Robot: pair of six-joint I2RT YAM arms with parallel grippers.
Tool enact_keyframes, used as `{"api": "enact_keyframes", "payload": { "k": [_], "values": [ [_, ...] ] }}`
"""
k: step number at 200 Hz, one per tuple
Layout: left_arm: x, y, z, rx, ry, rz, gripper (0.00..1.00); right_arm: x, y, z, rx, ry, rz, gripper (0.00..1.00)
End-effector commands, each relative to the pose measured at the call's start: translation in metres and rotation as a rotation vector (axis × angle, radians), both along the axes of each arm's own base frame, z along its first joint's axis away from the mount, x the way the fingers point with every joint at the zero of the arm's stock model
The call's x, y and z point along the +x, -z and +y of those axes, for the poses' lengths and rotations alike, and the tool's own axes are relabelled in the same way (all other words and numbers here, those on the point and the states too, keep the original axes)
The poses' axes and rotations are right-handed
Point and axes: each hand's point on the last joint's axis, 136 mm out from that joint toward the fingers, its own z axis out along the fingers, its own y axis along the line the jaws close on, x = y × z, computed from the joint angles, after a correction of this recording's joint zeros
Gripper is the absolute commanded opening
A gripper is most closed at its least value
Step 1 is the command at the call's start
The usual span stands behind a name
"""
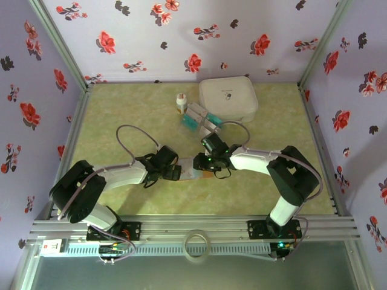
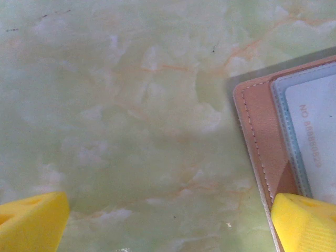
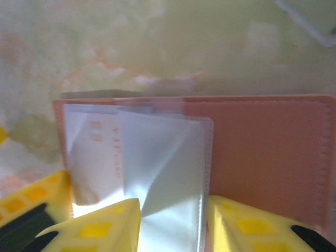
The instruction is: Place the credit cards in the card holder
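Right wrist: right gripper (image 3: 173,210) was spread astride the clear sleeve (image 3: 163,157) of the card holder (image 3: 262,152), left gripper (image 2: 169,207) spread at its edge; holder likely needed pinning flat while credit cards (image 1: 192,121) went in.

The whole pale green marbled bench (image 1: 121,109) is viewed from high above and behind the arm bases (image 1: 115,232), facing down and forward. Both wrist views are taken very close to that surface, and the flat reddish-brown leather-like card holder (image 2: 257,131) is shared by both.
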Motion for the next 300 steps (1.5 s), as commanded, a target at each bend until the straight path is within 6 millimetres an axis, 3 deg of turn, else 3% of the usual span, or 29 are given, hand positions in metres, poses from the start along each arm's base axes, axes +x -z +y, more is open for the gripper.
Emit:
{"api": "enact_keyframes", "payload": {
  "k": [1, 32, 66, 131, 183, 227, 256, 276, 300],
  "values": [
    [-0.009, 0.008, 0.005, 0.028, 0.013, 0.021, 1.0, 0.002, -0.019, 0.022, 0.113, -0.003, 0.002, 0.37],
    [-0.008, 0.003, 0.006, 0.021, 0.008, 0.006, 1.0, 0.003, -0.031, 0.031, 0.183, 0.009, -0.001, 0.37],
    [0.001, -0.017, 0.019, 0.021, -0.035, -0.059, 1.0, 0.002, -0.038, 0.04, 0.207, 0.003, -0.005, 0.37],
    [0.017, -0.049, 0.055, -0.052, -0.179, -0.129, 1.0, -0.002, -0.029, 0.066, 0.216, -0.021, 0.01, 0.37],
    [0.017, -0.051, 0.06, -0.056, -0.191, -0.128, 1.0, 0.002, -0.007, 0.078, 0.219, -0.006, 0.029, 0.36],
    [0.017, -0.048, 0.057, -0.064, -0.174, -0.117, 1.0, 0.004, -0.032, 0.081, 0.239, -0.036, -0.013, 0.37],
    [0.017, -0.049, 0.051, -0.082, -0.149, -0.111, 1.0, 0.011, -0.062, 0.073, 0.195, -0.071, -0.086, 0.4],
    [0.016, -0.05, 0.046, -0.097, -0.133, -0.106, 1.0, 0.019, -0.079, 0.053, 0.094, -0.087, -0.152, 0.45],
    [0.015, -0.051, 0.037, -0.11, -0.105, -0.107, 1.0, 0.03, -0.09, 0.024, -0.038, -0.085, -0.216, 0.62]
  ]
}}
